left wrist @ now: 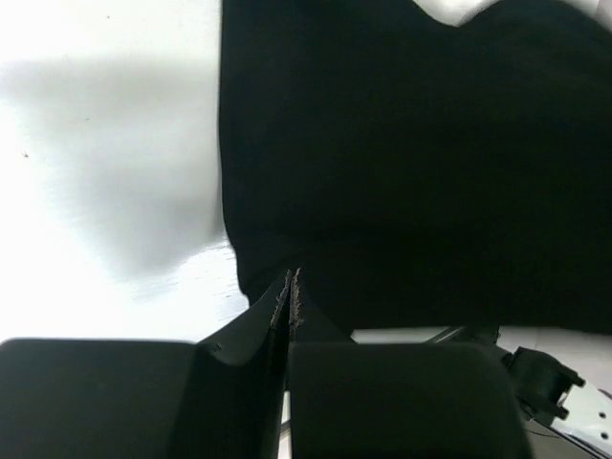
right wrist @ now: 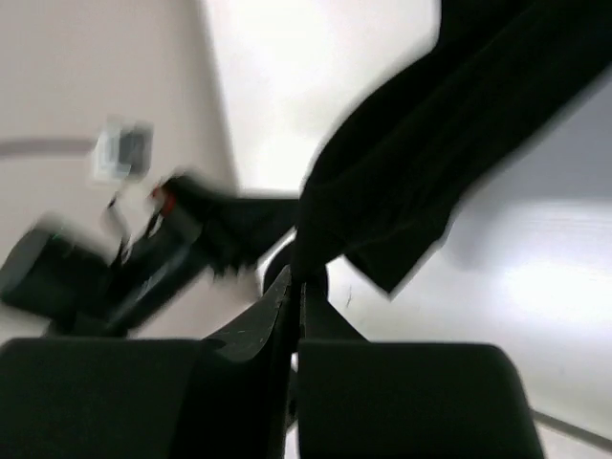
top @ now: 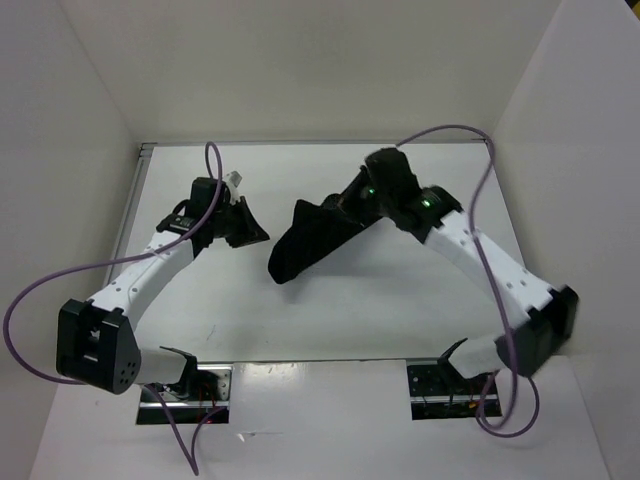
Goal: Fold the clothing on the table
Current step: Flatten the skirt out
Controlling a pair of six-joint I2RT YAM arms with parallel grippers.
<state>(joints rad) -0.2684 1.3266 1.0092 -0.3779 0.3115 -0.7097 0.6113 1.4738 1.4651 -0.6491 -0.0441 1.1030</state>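
The black clothing (top: 305, 245) hangs bunched over the middle of the white table (top: 380, 300), its upper end lifted and its lower end drooping to the tabletop. My right gripper (top: 345, 205) is shut on that upper end. In the right wrist view the clothing (right wrist: 411, 182) runs straight out from my closed right gripper (right wrist: 298, 277). My left gripper (top: 258, 232) is shut, with a strip of white table between it and the cloth. The left wrist view shows the left gripper (left wrist: 292, 277) with its jaws pressed together and the clothing (left wrist: 411, 163) filling the view just beyond them.
White walls enclose the table on three sides, with a thin metal rail (top: 300, 143) along the back edge. Purple cables (top: 470, 130) loop off both arms. Two mounting plates (top: 185, 392) sit at the near edge. The left arm (right wrist: 143, 258) appears blurred in the right wrist view.
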